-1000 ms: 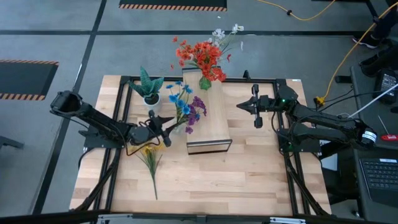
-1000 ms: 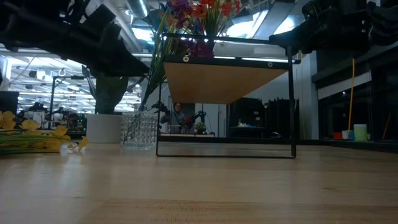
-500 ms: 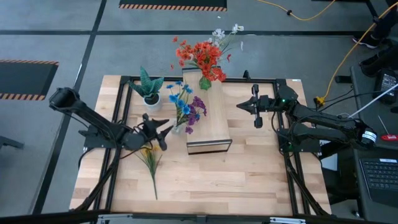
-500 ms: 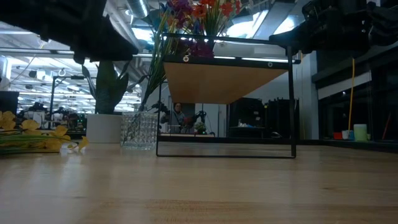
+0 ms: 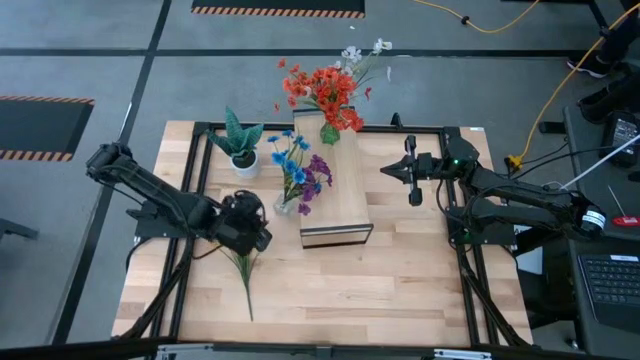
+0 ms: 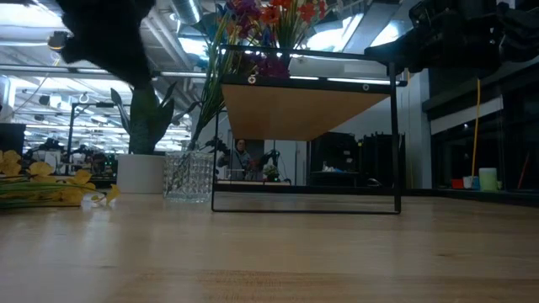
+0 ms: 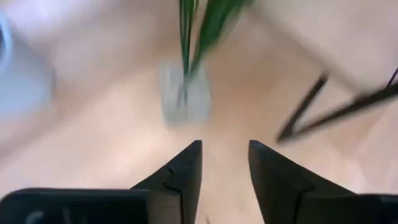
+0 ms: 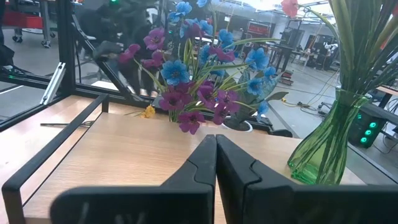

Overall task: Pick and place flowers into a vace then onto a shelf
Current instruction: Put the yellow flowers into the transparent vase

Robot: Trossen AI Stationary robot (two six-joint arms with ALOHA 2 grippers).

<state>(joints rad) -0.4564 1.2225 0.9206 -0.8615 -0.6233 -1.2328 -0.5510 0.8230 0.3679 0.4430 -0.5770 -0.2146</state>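
Left gripper (image 5: 252, 232): over the tabletop just above the yellow bunch, dark fingers (image 7: 186, 171) parted with a gap, nothing between them.
Right gripper (image 5: 410, 172): waits right of the shelf, fingers pressed together, empty.
Yellow flowers on thin green stems (image 5: 241, 262): lying flat on the pale wooden tabletop (image 5: 400, 290), left of the shelf.
Blue and purple flowers (image 5: 303, 170): standing in a clear glass vase (image 6: 187, 175) beside the shelf's left edge.
Red-orange and white flowers (image 5: 327, 88): in a green glass vase (image 8: 323, 146) on the far end of the long pale-wood shelf (image 5: 340, 195).
Spiky green plant in a white pot (image 5: 240, 143): near the table's far-left corner.
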